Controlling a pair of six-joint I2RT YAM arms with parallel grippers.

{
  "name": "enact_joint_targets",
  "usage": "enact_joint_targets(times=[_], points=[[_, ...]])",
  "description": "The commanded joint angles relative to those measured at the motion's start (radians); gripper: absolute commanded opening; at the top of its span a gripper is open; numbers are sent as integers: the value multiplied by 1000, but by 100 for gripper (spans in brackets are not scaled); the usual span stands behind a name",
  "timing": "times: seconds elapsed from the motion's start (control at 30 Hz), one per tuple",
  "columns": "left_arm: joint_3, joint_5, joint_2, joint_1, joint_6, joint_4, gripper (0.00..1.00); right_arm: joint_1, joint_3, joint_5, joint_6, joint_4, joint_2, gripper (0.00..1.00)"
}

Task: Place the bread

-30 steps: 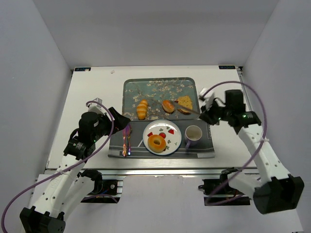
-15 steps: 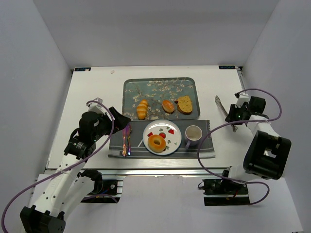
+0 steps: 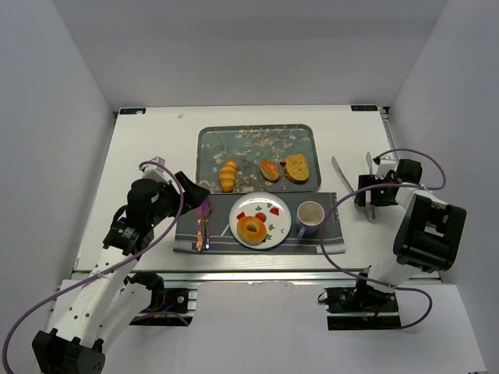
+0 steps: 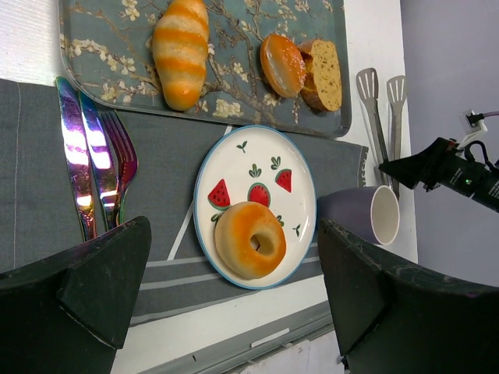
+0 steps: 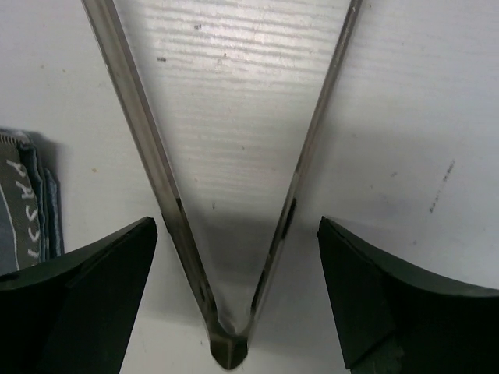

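One query: where is the bread (image 3: 251, 229) located?
Reply: It is laid on the tray (image 3: 278, 227), and it is not touched by either gripper.
Query: How are the arms posed?
Reply: The left gripper (image 3: 195, 190) is held spread near the cutlery (image 3: 203, 224), angled toward the plate. The right gripper (image 5: 234, 234) is lowered to the table (image 3: 148, 148), fingers released, with the tongs (image 5: 148, 156) lying untouched between them. Three baked pieces are carried on the tray (image 3: 207, 134); the cup (image 3: 310, 214) is set just right of the plate.
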Motion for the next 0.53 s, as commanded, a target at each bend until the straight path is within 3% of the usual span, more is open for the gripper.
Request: enact_joint_targets(times=[0.0,0.17,0.5], points=[[3,6,-9,5,10,12,96,-24,90,-27,-67,-118,-70,89],[1,3,-9,5,13,15,96,-25,216,-46,-77,-227,-172,89],[4,9,-7,5,9,14,96,-22,327,-187,2,-210,-208,89]])
